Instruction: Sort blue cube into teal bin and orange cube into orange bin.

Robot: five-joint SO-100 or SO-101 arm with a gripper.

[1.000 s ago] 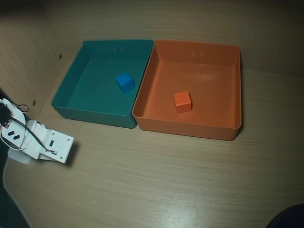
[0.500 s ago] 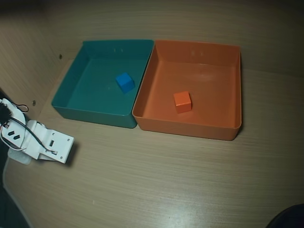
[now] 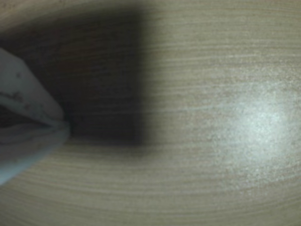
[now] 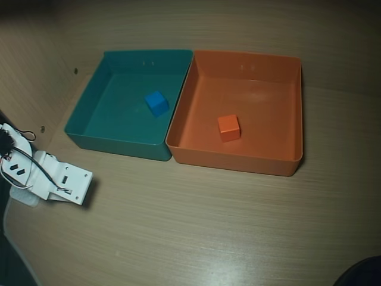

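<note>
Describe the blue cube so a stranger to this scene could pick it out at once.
In the overhead view two square trays sit side by side on the wooden table: the teal bin left, the orange bin right. The blue cube lies on the teal bin's floor, the only bright blue thing; the same-sized orange cube sits in the other tray.

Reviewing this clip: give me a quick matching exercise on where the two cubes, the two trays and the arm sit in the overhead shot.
Column 1
1. small bright blue cube
2. small plain orange cube
3. white arm
4. shallow orange plastic tray

Column 2
A. on the bare wooden table, at the left edge of the overhead view
B. on the floor of the shallow teal plastic tray
C. right of the teal tray, walls side by side
D. on the orange tray's floor

Pairs: 1-B, 2-D, 3-A, 4-C
</note>
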